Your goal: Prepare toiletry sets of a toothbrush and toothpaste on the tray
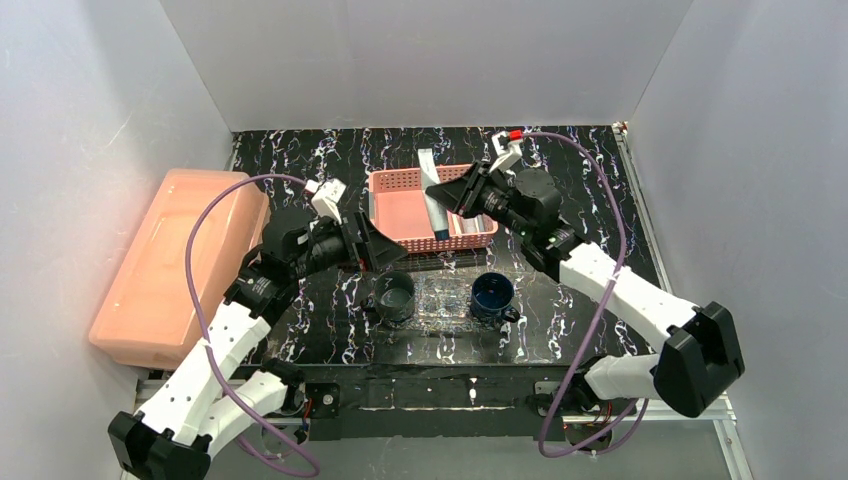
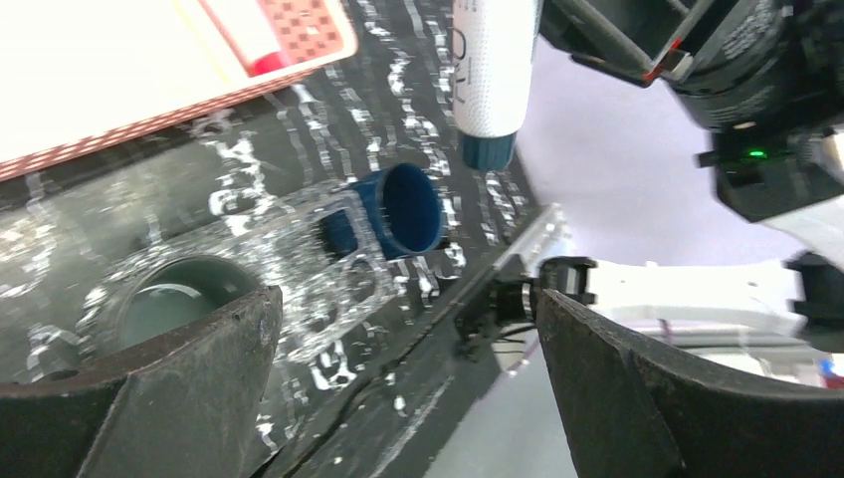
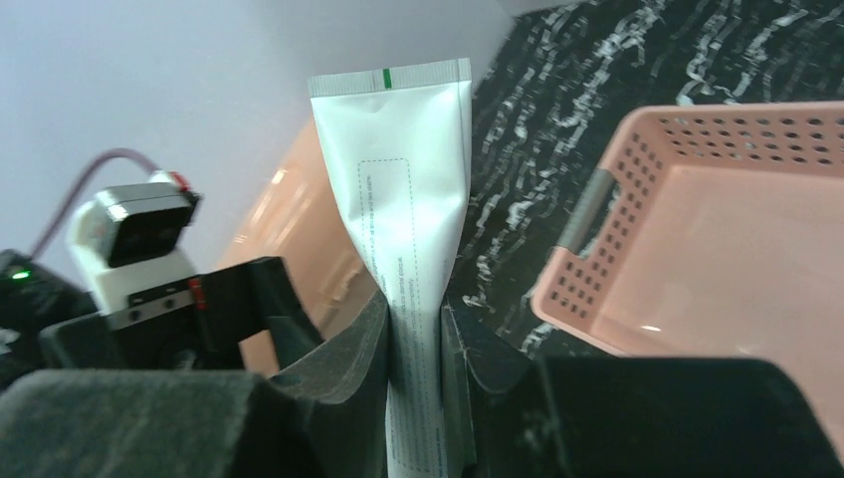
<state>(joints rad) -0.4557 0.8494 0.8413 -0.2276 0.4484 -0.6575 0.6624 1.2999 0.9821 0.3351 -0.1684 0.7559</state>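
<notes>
While the right claw (image 3: 413, 319) pinches the toothpaste tube (image 3: 403, 199) vertical, cap (image 2: 488, 151) down, the clear tray (image 1: 440, 297) lies toward the tabletop's (image 1: 580, 170) near edge.

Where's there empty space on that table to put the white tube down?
The clear tray between the grey cup and blue cup lies bare. So does the back right corner of the table. It is crowded around the pink basket, where the left gripper and the right gripper, holding the tube, meet.
</notes>
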